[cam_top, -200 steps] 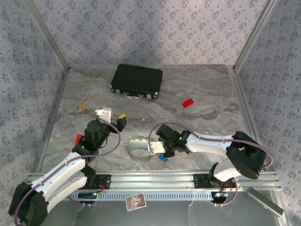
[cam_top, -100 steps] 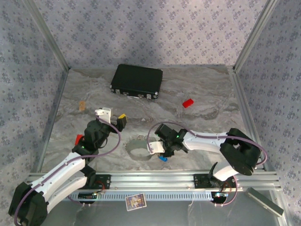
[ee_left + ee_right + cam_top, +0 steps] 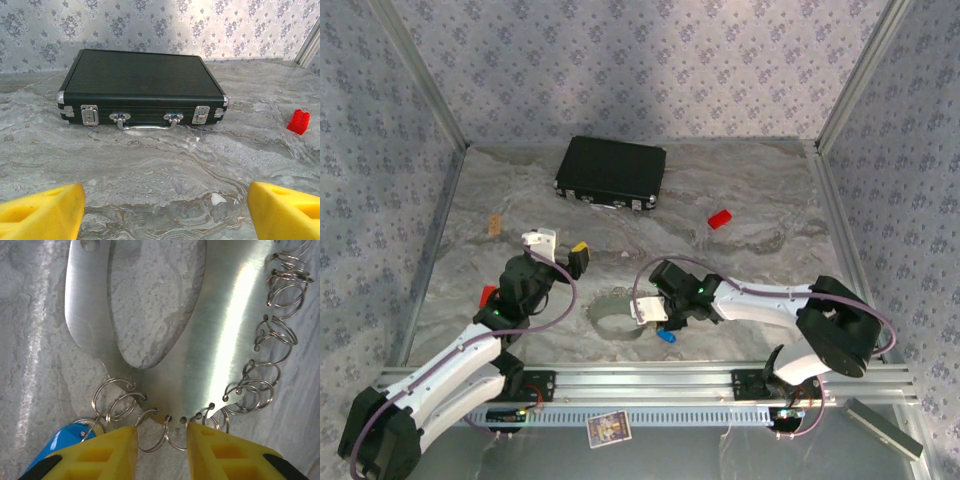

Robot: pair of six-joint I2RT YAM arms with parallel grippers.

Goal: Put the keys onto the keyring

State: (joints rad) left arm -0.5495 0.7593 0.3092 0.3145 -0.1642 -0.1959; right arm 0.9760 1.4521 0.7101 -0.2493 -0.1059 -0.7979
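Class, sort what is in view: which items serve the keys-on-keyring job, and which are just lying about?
For the job: blue-headed key; wire keyrings; steel hoop holding them.
Lying about: black case; red block; picture card.

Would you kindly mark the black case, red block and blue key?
black case (image 3: 142,75), left wrist view, lid centre.
red block (image 3: 299,121), left wrist view, front face.
blue key (image 3: 64,440), right wrist view, plastic head.

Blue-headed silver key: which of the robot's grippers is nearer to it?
Right. The right gripper sits just beside the blue-headed silver key; the left gripper hangs well away on the other side, facing the black ribbed case.
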